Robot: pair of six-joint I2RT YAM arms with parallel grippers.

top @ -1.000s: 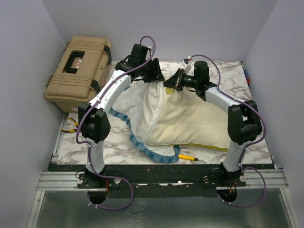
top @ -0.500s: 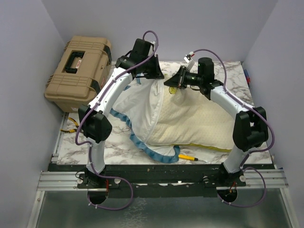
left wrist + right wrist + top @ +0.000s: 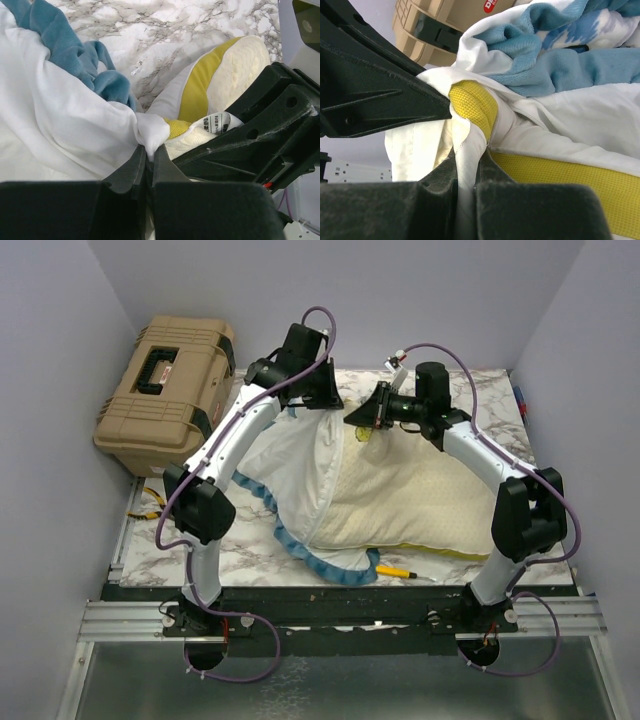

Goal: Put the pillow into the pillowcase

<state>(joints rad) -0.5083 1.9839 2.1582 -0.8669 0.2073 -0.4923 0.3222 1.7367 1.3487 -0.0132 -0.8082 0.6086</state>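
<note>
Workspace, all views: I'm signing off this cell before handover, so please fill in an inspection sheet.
Surface: marble-pattern table, mostly under fabric.
Job's things: pillow partly inside pillowcase, its right part bare.
Clutter: yellow-handled tool at the near edge.
Claws: left claw shut on pillowcase's white lining; right claw shut on pillowcase at the pillow's far corner.
Cables: purple cables loop over both arms.
Surroundings: tan hard case left of table; plain walls.

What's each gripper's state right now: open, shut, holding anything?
Left gripper: shut, pinching the pillowcase by its white lining.
Right gripper: shut on white pillowcase fabric at the pillow corner.
</note>
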